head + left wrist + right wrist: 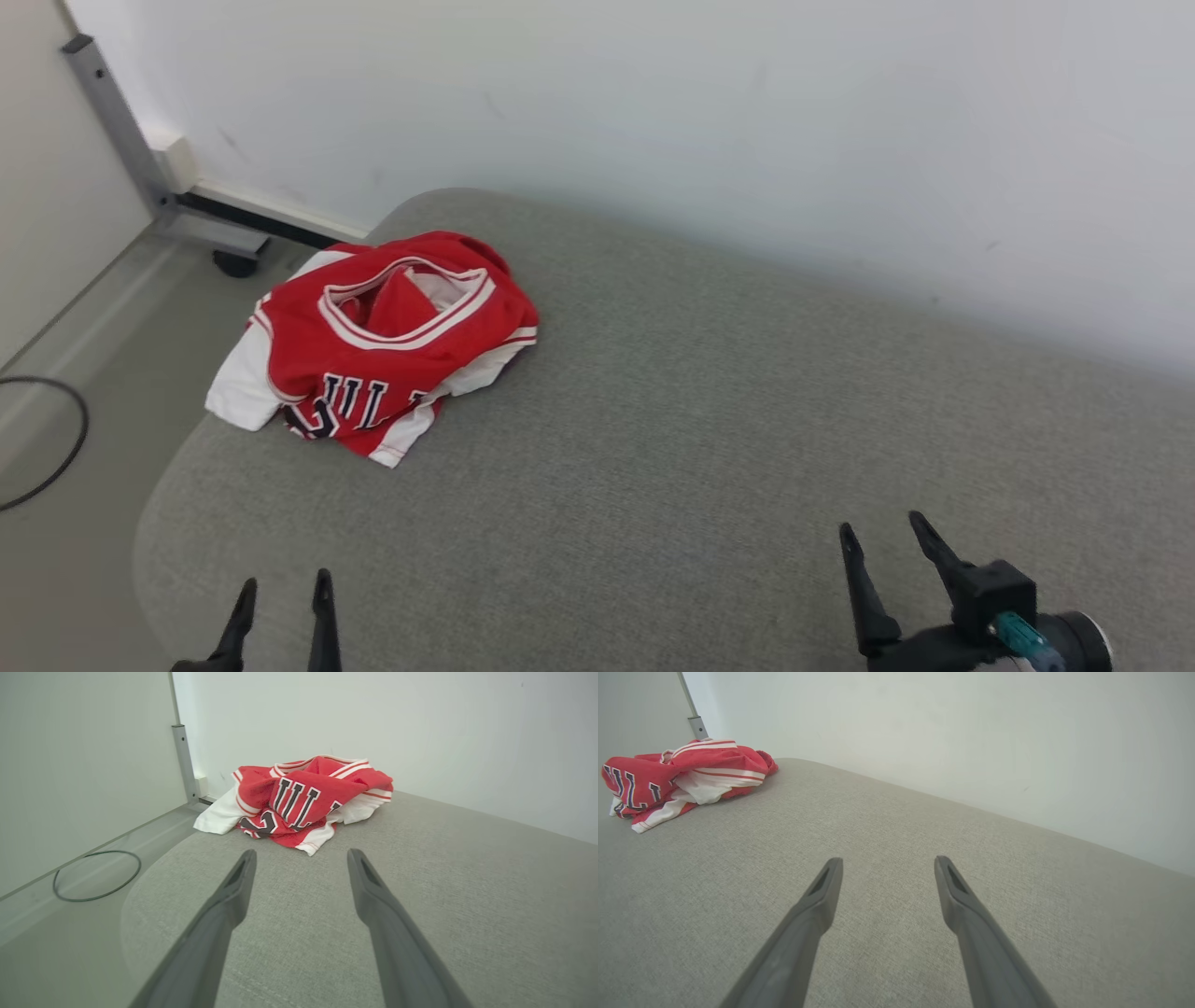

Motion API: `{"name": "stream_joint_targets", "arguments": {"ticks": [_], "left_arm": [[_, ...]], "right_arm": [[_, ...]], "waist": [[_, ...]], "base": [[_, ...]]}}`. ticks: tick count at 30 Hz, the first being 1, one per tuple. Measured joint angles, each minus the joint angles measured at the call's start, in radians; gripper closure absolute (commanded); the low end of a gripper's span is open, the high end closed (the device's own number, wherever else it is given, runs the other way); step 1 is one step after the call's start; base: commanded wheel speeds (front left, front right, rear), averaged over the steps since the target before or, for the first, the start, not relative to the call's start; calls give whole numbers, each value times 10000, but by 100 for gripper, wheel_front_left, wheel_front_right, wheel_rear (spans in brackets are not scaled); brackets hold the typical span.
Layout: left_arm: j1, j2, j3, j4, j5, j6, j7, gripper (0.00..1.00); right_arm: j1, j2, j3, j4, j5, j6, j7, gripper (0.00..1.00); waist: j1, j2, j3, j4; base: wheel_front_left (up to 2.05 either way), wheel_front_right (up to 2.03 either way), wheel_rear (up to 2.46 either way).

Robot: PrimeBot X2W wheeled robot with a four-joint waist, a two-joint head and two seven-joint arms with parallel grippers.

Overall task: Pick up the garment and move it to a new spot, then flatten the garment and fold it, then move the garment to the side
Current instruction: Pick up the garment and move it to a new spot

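The garment [383, 341] is a red and white jersey with dark lettering, lying crumpled near the far left corner of a grey upholstered surface [709, 420]. It also lies ahead of the fingers in the left wrist view as the garment [299, 800], and at the upper left of the right wrist view as the garment [686, 777]. My left gripper [285, 583] hovers open at the lower left, well short of the garment, nothing between its fingers. My right gripper [882, 527] stands open at the lower right, far from it. Both show open in their wrist views: left gripper [301, 856], right gripper [887, 863].
A white wall [747, 112] runs along the far edge of the surface. To the left the floor [84, 373] drops away, with a black cable loop [56, 439], a metal post [117, 117] and a caster wheel [233, 264]. The garment's white sleeve overhangs the left edge.
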Motion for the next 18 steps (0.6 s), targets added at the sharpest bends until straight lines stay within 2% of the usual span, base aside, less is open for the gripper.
{"name": "stream_joint_targets", "arguments": {"ticks": [8,18], "left_arm": [[837,31,796,-861,-305,407,0,0],[1351,-144,1197,-1444,-368,451,0,0]], "right_arm": [[-1018,4,1053,625,-15,0,-109,0],[-1666,6,1599,1494,12,0,-443,0]], "waist": [[0,0,201,1081],[0,0,542,1364]], "base": [[0,0,0],[0,0,0]]}}
